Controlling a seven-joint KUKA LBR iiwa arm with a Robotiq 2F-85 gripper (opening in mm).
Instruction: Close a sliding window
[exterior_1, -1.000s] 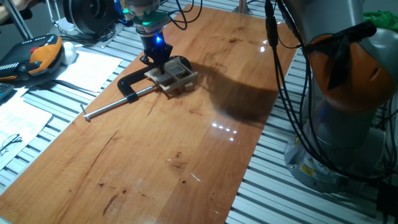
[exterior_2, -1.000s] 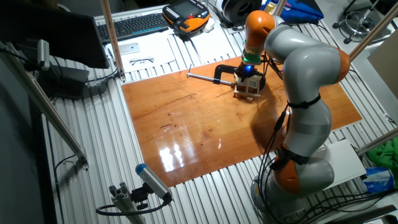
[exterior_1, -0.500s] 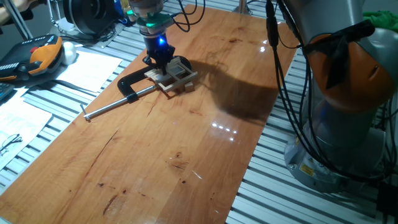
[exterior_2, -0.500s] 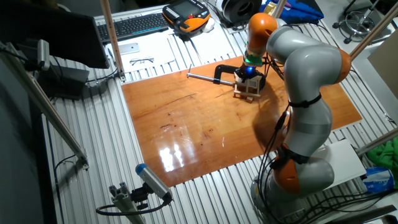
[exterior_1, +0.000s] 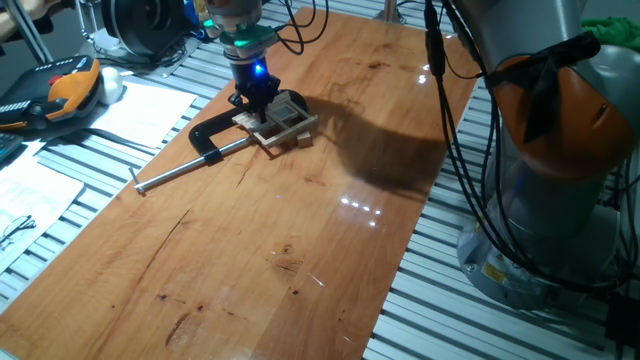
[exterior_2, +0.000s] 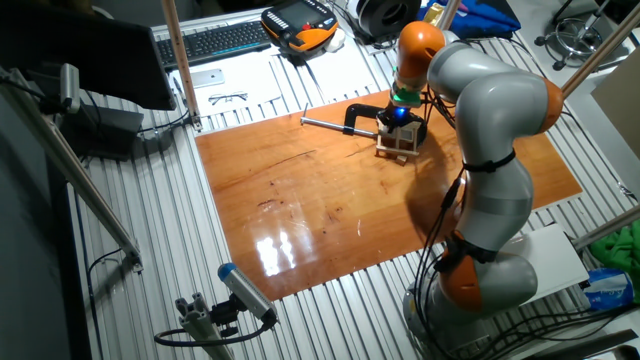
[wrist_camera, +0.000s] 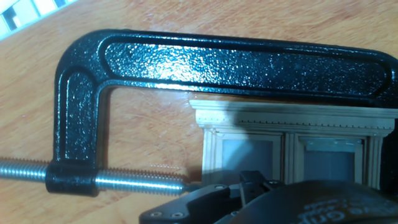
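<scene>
Sliding window (exterior_1: 283, 121) is sitting upper left on the desk (exterior_1: 300, 230), inside the black C-clamp (exterior_1: 215, 133). Hand (exterior_1: 256, 100) is pressing down on it; gripper shut on nothing.

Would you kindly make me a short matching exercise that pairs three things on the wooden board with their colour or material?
Things:
1. small sliding window
2. C-shaped clamp body
3. threaded screw rod

Descriptions:
a. shiny bare steel
b. pale unfinished wood
c. black textured metal

Pairs: 1-b, 2-c, 3-a
</scene>
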